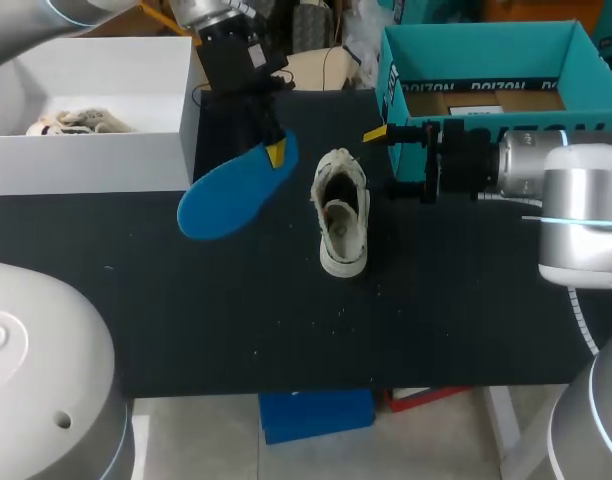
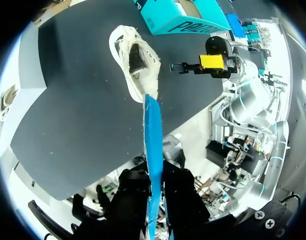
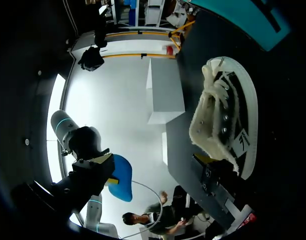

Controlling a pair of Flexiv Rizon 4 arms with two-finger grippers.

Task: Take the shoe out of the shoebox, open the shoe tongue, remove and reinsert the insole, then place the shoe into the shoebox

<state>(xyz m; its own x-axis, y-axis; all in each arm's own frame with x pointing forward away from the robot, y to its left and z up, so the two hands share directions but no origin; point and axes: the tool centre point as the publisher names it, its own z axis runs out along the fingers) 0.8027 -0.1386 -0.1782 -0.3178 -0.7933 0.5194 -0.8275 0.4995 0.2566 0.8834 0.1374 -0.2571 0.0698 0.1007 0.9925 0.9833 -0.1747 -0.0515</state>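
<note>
Even, bright light glares off the white box point(image 1: 96, 75) while the black table point(image 1: 236, 320) stays dim.

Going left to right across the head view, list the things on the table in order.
white box → blue insole → shoe → teal box. The pincers are left out because they overlap these.

The cream shoe point(image 3: 220, 125) lies on the dark table point(image 3: 285, 90), while the left pincer point(image 3: 111, 178) grips the blue insole point(image 3: 123, 186)
</note>
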